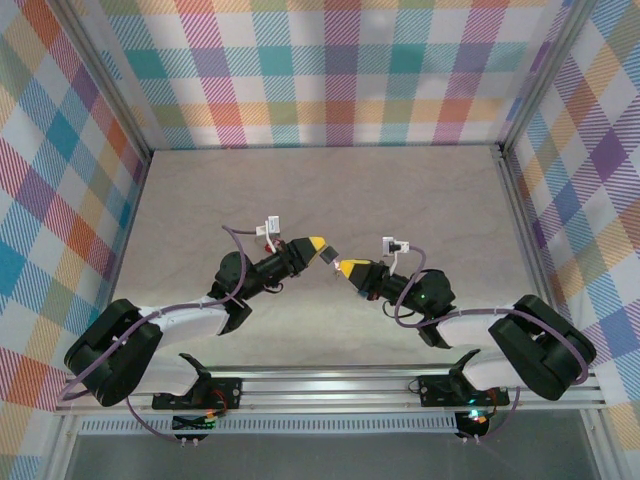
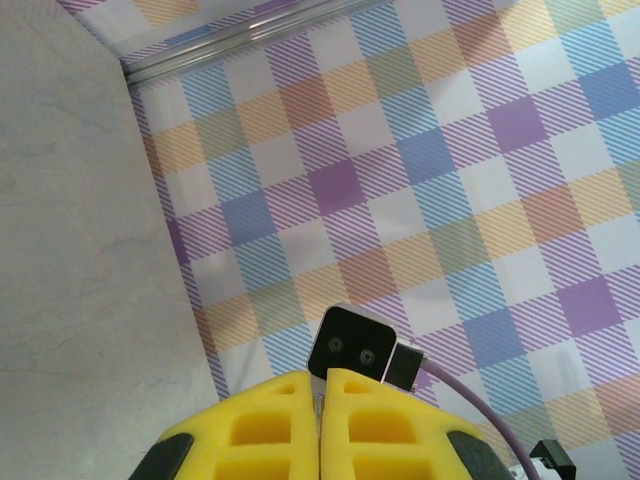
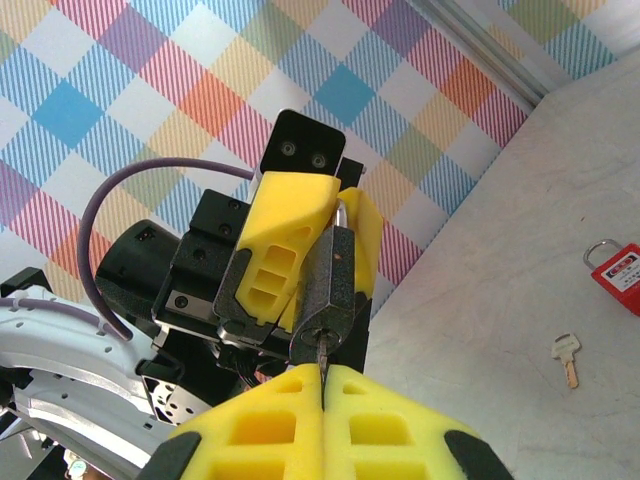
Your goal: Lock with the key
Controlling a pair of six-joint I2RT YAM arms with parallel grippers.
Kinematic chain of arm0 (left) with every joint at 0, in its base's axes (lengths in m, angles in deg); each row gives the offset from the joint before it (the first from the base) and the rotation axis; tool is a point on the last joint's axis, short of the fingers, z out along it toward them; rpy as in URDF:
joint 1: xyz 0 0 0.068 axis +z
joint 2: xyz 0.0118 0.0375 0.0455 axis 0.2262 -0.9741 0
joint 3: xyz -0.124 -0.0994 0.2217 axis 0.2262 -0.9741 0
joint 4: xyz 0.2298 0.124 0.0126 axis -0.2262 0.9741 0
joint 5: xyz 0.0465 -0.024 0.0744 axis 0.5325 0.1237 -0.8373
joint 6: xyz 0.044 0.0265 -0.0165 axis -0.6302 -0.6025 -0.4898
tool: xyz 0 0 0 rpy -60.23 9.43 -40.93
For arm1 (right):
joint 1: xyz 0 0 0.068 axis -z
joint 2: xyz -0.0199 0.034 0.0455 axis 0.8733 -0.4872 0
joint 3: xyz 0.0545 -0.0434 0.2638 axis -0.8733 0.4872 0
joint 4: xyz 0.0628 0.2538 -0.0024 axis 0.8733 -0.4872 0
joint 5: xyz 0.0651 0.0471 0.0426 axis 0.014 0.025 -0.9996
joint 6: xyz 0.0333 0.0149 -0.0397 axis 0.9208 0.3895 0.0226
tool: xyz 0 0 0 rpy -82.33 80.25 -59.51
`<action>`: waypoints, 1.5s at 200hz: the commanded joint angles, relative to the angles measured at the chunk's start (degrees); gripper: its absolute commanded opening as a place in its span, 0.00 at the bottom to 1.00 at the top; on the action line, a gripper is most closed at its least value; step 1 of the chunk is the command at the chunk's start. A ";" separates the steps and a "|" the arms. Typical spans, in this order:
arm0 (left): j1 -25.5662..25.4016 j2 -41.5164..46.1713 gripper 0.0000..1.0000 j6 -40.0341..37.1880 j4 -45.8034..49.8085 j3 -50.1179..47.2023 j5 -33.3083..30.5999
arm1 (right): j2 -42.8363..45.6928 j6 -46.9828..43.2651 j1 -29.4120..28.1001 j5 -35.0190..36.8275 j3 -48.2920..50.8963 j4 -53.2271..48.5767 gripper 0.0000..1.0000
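Observation:
Above the table's middle my two grippers meet tip to tip. My left gripper (image 1: 318, 246) is shut on a small black padlock (image 3: 335, 285), whose keyhole end faces the right wrist camera. Its yellow fingers (image 3: 285, 220) clamp the lock's upper part. My right gripper (image 3: 323, 372) is shut on the key (image 3: 322, 350). Only a short piece of its thin blade shows, running from between the pads into the keyhole. In the left wrist view the left gripper (image 2: 322, 378) has its pads pressed together with a sliver of metal between them. In the top view the padlock (image 1: 329, 257) sits between both grippers.
A red padlock (image 3: 617, 270) lies on the beige table (image 3: 520, 300) to the right in the right wrist view, with a loose key (image 3: 567, 352) just below it. Plaid walls (image 1: 340, 70) close in the table on three sides. The right wrist camera (image 2: 352, 343) sits close ahead of the left fingers.

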 commanded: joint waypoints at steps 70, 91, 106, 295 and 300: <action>3.28 0.16 0.00 3.58 -10.80 5.15 -10.19 | -0.55 -1.98 -2.28 -6.84 -0.28 -1.12 0.00; 3.28 0.70 0.00 3.67 -10.80 4.86 -10.16 | -1.77 -1.32 -2.29 -6.26 -1.17 -1.12 0.00; 3.28 0.99 0.00 3.58 -10.63 4.62 -10.01 | -2.32 -1.10 -2.16 -5.05 -1.20 -1.12 0.00; 1.53 -0.59 0.00 4.64 -10.53 1.96 -6.31 | 2.31 -3.71 4.13 -8.55 -13.73 -13.62 0.69; 1.45 -0.59 0.00 4.55 -10.53 1.94 -6.28 | 2.21 -3.92 4.22 -8.52 -14.00 -13.69 0.69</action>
